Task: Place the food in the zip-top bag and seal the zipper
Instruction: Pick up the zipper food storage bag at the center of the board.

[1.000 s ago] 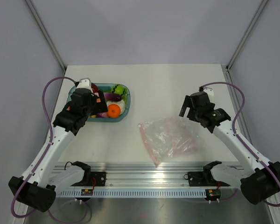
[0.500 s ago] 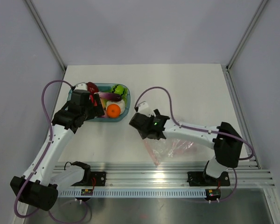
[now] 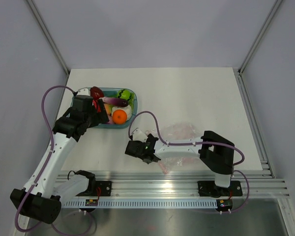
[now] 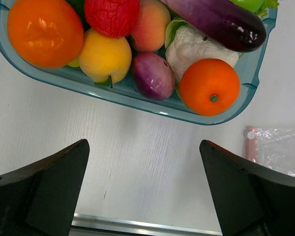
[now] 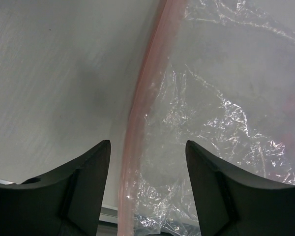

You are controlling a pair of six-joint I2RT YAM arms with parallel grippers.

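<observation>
**Top view.** All the food [image 3: 119,116] lies in the teal tray [image 3: 133,98] at the far left. The clear bag [image 3: 184,132] lies flat near the front edge of the table [image 3: 196,88], one corner close to the tray, and looks empty. Nothing is packed or sealed, so the whole task remains. The left gripper [image 3: 99,108] hovers at the tray's near rim. The right gripper [image 3: 133,149] sits low at the bag's left edge, its arm stretched across the bag. Bare table lies between tray and bag, and the metal rail [image 3: 152,179] runs just in front of the bag.

**Left wrist view.** The fingers [image 4: 49,182] stand wide apart and hold nothing, above bare table just short of the tray. One bag corner shows at the right.

**Right wrist view.** The fingers [image 5: 88,182] stand partly apart on either side of the pink zipper [image 5: 137,113], gripping nothing. The table's front edge lies close by, so there is little room on that side.
</observation>
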